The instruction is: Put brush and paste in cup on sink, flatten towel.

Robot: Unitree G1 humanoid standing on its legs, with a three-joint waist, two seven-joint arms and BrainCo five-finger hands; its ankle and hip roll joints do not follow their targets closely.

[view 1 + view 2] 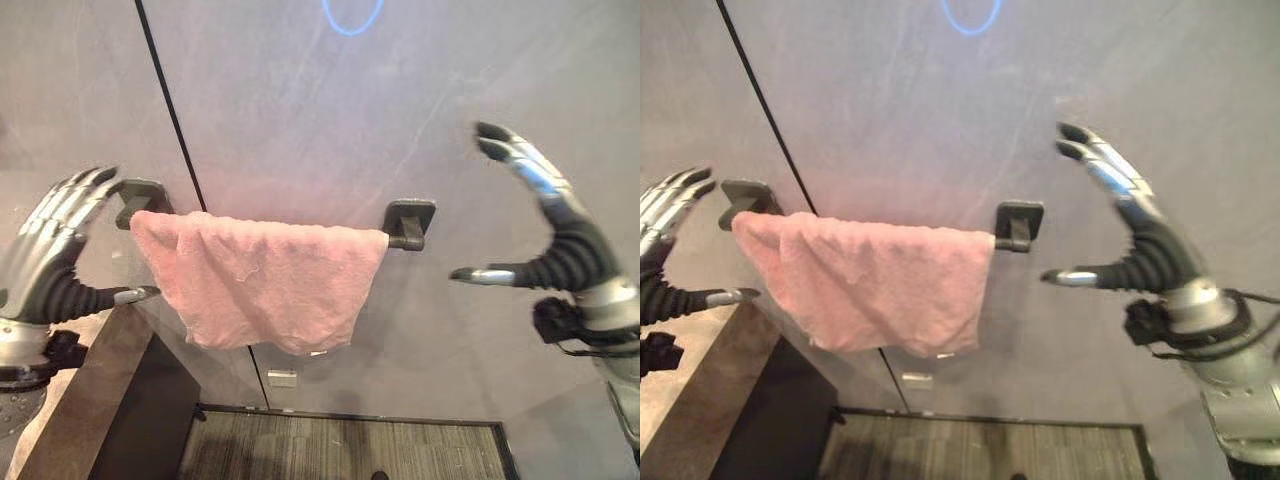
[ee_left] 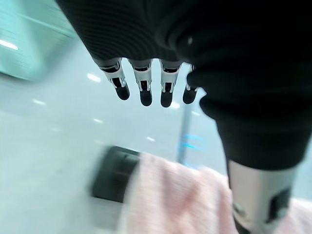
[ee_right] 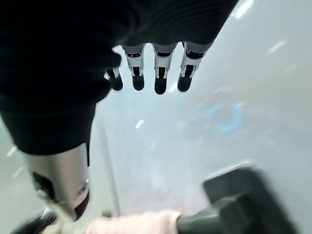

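A pink towel (image 1: 260,280) hangs rumpled over a dark wall rail, between its left bracket (image 1: 142,197) and its right bracket (image 1: 412,222). The towel (image 2: 175,200) bunches toward the left end and leaves a short bare stretch of rail at the right. My left hand (image 1: 45,262) is raised just left of the towel's left edge, fingers straight, thumb out toward the cloth, holding nothing. On the other side my right hand (image 1: 560,240) stands open well right of the right bracket (image 3: 234,204), fingers up and thumb pointing at the rail.
The rail is fixed to a grey wall (image 1: 330,110) with a dark vertical seam (image 1: 170,110). A brown counter edge (image 1: 90,400) with a dark side panel lies at the lower left. Striped floor (image 1: 340,450) shows below the towel.
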